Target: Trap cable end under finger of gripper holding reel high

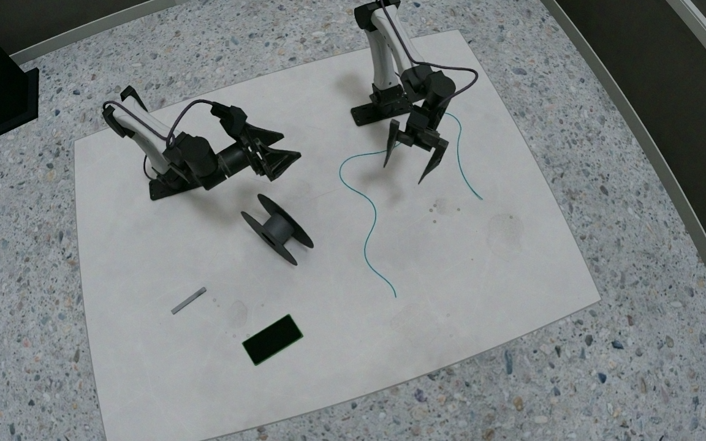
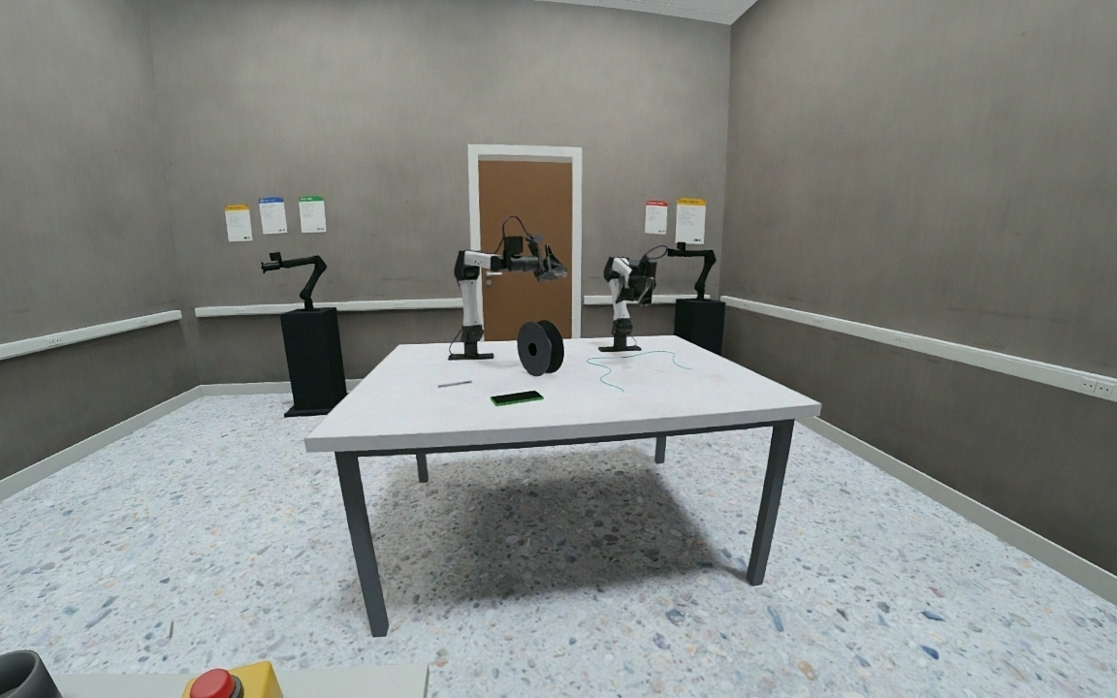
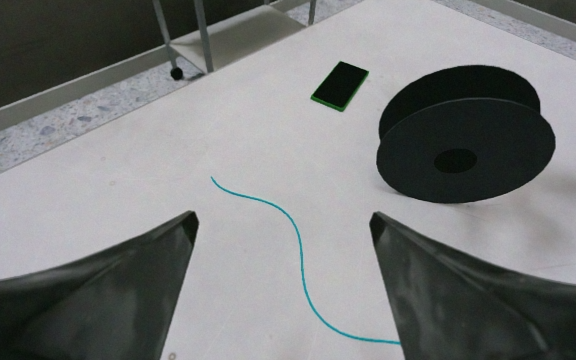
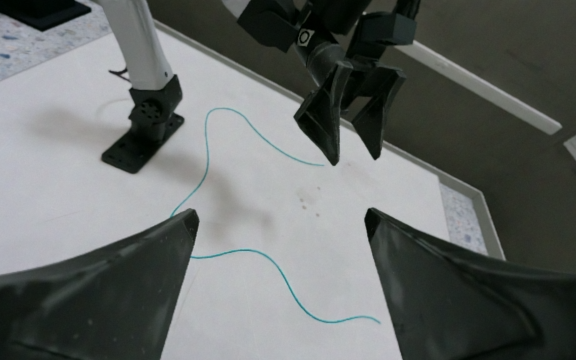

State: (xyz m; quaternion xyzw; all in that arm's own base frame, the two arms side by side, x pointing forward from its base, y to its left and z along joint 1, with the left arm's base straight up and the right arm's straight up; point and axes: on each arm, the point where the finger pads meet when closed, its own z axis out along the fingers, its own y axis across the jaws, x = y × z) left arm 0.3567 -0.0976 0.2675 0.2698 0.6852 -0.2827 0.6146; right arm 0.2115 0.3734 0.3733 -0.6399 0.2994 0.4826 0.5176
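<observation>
Well, left gripper [image 1: 401, 174] [image 2: 646, 301] [image 3: 284, 215] [image 4: 356, 161] and right gripper [image 1: 290, 146] [image 2: 560, 273] [image 4: 282, 212] both wide open, seemingly clear of reel [image 1: 277, 229] [image 2: 534, 363] [image 3: 463, 122] and cable [image 1: 375, 214] [image 2: 605, 372] [image 3: 301, 250] [image 4: 288, 285].

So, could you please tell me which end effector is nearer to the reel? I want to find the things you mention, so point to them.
Right: the right end effector [image 1: 291, 145] [image 2: 558, 273] [image 4: 282, 212] is raised close by the reel [image 1: 277, 225] [image 2: 536, 349] [image 3: 493, 130]; the left end effector [image 1: 402, 174] [image 2: 645, 299] [image 3: 284, 215] [image 4: 358, 161] is farther off, beyond a bend of the cable [image 1: 375, 214] [image 2: 604, 373] [image 3: 301, 250] [image 4: 207, 150].

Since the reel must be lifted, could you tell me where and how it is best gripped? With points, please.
Probably the upper rims of the reel [image 1: 277, 227] [image 2: 536, 348] [image 3: 465, 150], from above: it stands on edge, leaving them exposed; the fingers could straddle one thin flange.
</observation>
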